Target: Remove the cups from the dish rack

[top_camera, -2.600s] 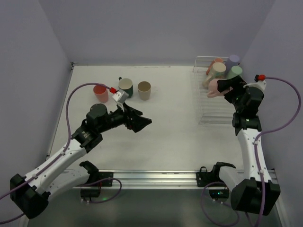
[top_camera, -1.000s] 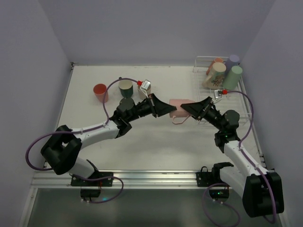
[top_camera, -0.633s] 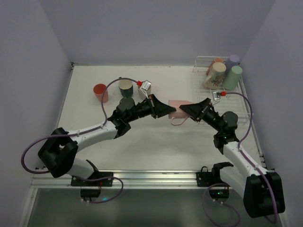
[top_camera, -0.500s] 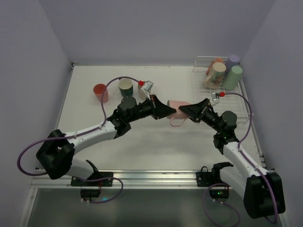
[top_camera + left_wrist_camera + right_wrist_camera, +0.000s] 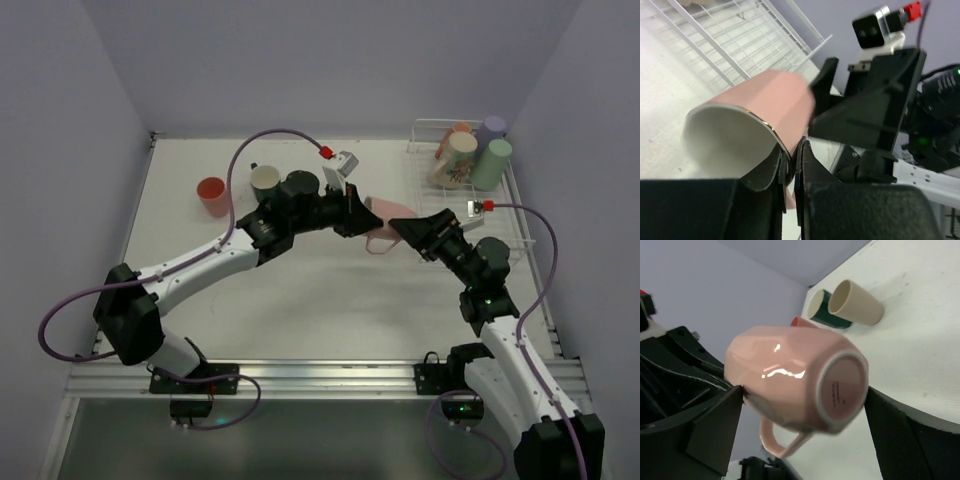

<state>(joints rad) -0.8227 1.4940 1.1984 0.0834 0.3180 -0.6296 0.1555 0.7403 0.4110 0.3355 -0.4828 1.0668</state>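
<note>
Pinching its rim, left jaws hold pink mug [image 5: 385, 213].

i see the pink cup [image 5: 385, 213] on its side above mid-table, between the left gripper [image 5: 357, 215] and right gripper [image 5: 402, 227]. red cup [image 5: 211, 192] and green cup [image 5: 265, 183] stand at left. at the rack's [image 5: 455, 200] far end: cream cup [image 5: 458, 155], light green cup [image 5: 492, 163], lavender cup [image 5: 493, 127], salmon cup [image 5: 459, 130].
</note>
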